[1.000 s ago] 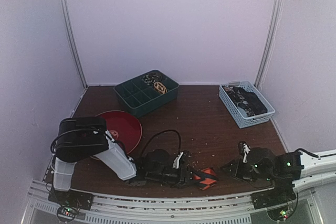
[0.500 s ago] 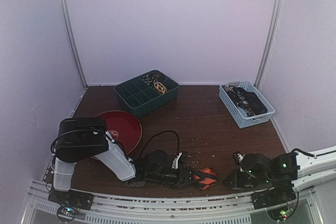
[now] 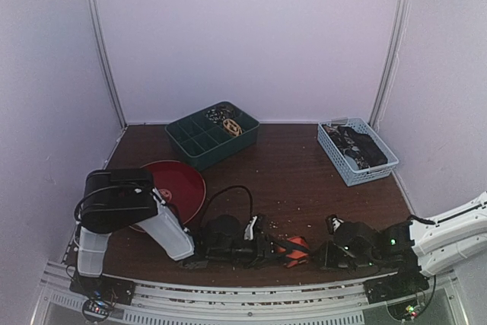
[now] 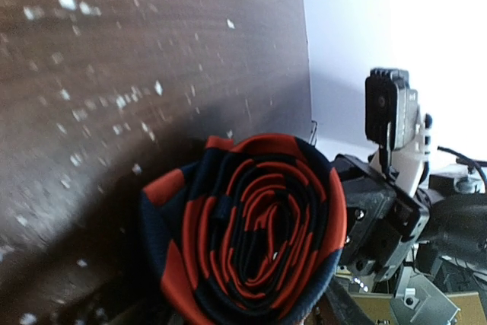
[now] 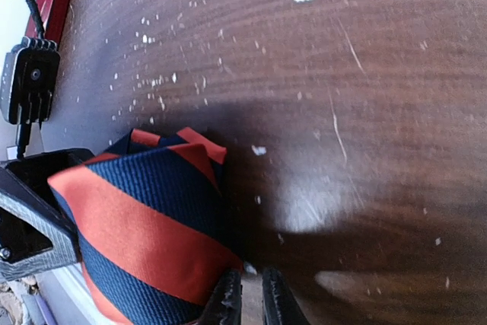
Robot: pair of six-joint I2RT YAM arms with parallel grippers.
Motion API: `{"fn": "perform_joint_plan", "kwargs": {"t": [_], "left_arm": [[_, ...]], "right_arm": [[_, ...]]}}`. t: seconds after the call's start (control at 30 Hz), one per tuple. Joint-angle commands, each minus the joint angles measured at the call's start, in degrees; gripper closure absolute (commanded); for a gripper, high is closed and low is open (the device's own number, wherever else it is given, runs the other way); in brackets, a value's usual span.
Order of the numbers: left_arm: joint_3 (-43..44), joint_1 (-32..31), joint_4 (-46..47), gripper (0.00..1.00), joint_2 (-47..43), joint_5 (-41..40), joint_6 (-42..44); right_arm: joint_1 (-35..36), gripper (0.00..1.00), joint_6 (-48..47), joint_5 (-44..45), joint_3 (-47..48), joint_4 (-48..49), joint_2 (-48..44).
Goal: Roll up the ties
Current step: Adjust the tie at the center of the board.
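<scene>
Dark wooden table (image 3: 304, 173) under lilac walls: a rolled striped tie (image 4: 243, 226) is held by the left gripper (image 3: 278, 253).

The orange-red and navy coil is clamped between the left jaws, which are stopped about half open by its bulk, with its spiral end turned towards the wrist camera. The right gripper (image 5: 247, 298) is set low over the tabletop just beside the coil. Its fingertips (image 5: 227, 298) are drawn nearly together and nothing is seen between them. Whether the fabric's edge is touched cannot be told.
</scene>
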Motion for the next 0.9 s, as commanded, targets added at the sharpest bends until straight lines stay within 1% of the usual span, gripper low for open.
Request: {"fn": "perform_joint_plan", "kwargs": {"t": [0.0, 0.1, 0.2, 0.37, 0.47, 0.6, 0.7, 0.77, 0.87], "left_arm": [[-0.4, 1.6, 1.1, 0.49, -1.4, -2.0, 0.3], [-2.2, 2.5, 2.2, 0.49, -1.9, -2.8, -0.4], [-2.5, 2.9, 0.7, 0.49, -2.9, -3.3, 0.3], [-3.3, 3.6, 0.7, 0.48, -3.4, -4.5, 0.4], [-3.5, 4.0, 0.8, 0.44, -3.9, -5.4, 0.8], [-2.8, 3.8, -6.4, 0.37, -5.7, -6.0, 2.0], [-4.5, 3.1, -6.9, 0.34, -6.5, -6.3, -0.6], [-5.3, 2.6, -8.0, 0.29, -6.9, -6.2, -2.3], [-7.7, 1.9, -8.9, 0.28, -8.0, -6.9, -4.2]], "right_arm": [[-0.2, 0.88, -0.4, 4.8, 2.4, 6.7, 2.7], [-1.7, 0.88, -0.8, 7.5, 3.1, 7.9, 4.9], [-3.7, 0.88, -2.4, 9.0, 3.0, 10.2, 6.9], [-5.7, 0.88, -6.0, 8.6, 6.3, 11.5, 10.9], [-6.5, 0.88, -6.1, 8.2, 7.0, 10.4, 12.3], [-8.5, 0.88, -5.7, 7.8, 5.0, 10.0, 11.4], [-9.4, 0.88, -6.1, 8.1, 4.4, 8.4, 9.6], [-9.5, 0.88, -6.3, 8.5, 4.5, 7.2, 8.4], [-9.4, 0.87, -6.4, 8.2, 4.7, 6.3, 7.4]]}}
